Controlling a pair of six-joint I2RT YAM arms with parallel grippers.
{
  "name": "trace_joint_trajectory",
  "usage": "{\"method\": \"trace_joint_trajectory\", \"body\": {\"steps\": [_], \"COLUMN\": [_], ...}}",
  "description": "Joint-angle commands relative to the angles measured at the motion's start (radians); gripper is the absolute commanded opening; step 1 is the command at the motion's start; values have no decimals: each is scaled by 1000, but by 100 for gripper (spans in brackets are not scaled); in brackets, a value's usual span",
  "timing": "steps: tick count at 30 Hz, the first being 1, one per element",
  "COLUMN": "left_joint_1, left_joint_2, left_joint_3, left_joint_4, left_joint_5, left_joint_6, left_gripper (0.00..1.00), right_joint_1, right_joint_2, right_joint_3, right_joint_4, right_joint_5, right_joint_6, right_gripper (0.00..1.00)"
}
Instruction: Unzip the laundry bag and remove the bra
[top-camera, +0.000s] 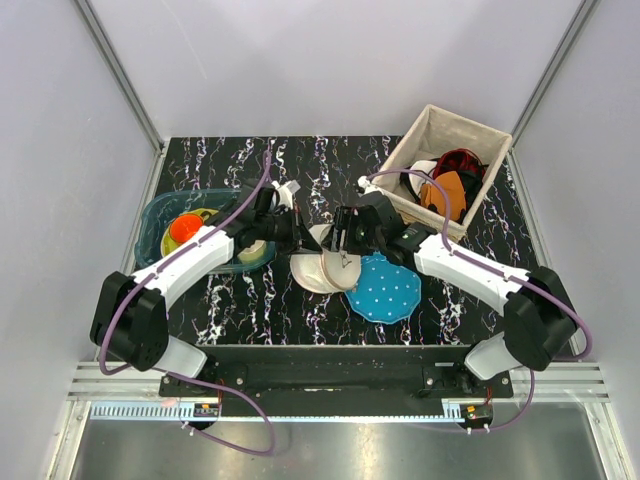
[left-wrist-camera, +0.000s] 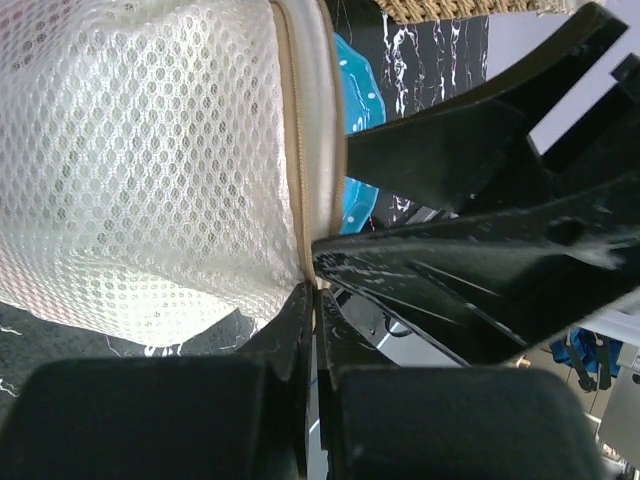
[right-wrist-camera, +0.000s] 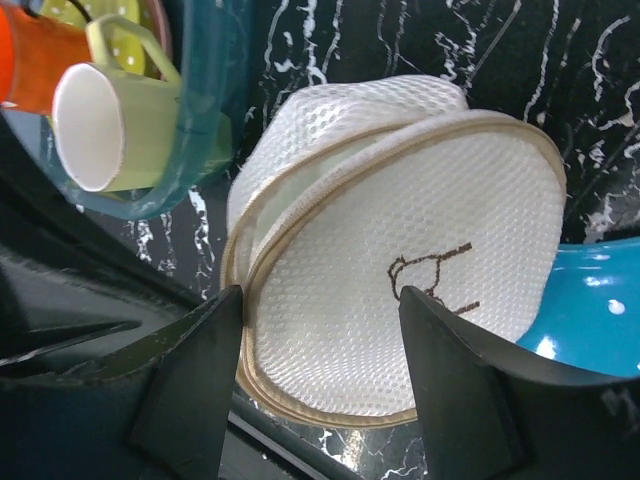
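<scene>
The cream-white mesh laundry bag (top-camera: 318, 270) lies at the table's middle, its edge on a teal dotted disc (top-camera: 386, 290). My left gripper (top-camera: 304, 241) is shut on the bag's tan zip seam (left-wrist-camera: 300, 180) at the rim; the pinch shows in the left wrist view (left-wrist-camera: 318, 298). My right gripper (top-camera: 343, 250) is open over the bag (right-wrist-camera: 400, 250), its jaws astride the domed top (right-wrist-camera: 322, 305), and the left finger (right-wrist-camera: 195, 375) touches the rim. A gap shows between the two rims (right-wrist-camera: 262, 205). The bra is hidden.
A woven basket (top-camera: 490, 135) at the back right holds orange, red and black clothes (top-camera: 450, 180). A teal bin (top-camera: 158, 215) at the left holds an orange cup (top-camera: 184, 228) and a pale green mug (right-wrist-camera: 120, 120). The teal disc also shows in the right wrist view (right-wrist-camera: 590, 310).
</scene>
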Motion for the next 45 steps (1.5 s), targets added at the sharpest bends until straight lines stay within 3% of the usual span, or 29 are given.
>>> {"method": "trace_joint_trajectory", "body": {"steps": [1,4,7,8,10,11,15,19,28,34,38,39,43,45], "left_joint_1": [-8,-8,-10,-8,-7,-3,26,58,72,72,72,70,69,69], "left_joint_2": [-15,-11,-18,-23,-27,-30,-41,-57,-87,-115,-138,-138,-127,-123], "left_joint_3": [24,20,15,21,31,43,60,58,87,65,14,6,-40,-54], "left_joint_4": [58,57,49,43,22,9,-34,-58,-113,-107,-98,-95,-89,-97], "left_joint_5": [38,35,23,20,0,-9,-15,3,22,17,11,11,6,-9], "left_joint_6": [-9,-12,-12,-9,2,11,25,36,66,45,34,36,45,48], "left_gripper": [0,0,0,0,0,0,0,0,0,0,0,0,0,0], "right_joint_1": [0,-9,-11,-11,-9,-12,-11,-12,-12,-12,-9,-4,11,11], "right_joint_2": [-20,-32,-50,-65,-79,-93,-154,-289,-481,-525,-636,-651,-629,-545], "right_joint_3": [-44,-71,-88,-91,-99,-97,-122,-174,-117,-261,-303,-291,-217,-182], "right_joint_4": [27,23,21,21,11,-12,-75,-129,-243,-276,-298,-287,-203,-137], "right_joint_5": [86,115,129,136,161,173,245,273,140,342,354,335,302,240], "right_joint_6": [15,20,20,20,9,3,-41,-48,-160,-152,-114,-121,-137,-143], "right_gripper": [71,69,56,44,35,25,0,0,0,0,55,75,79,73]}}
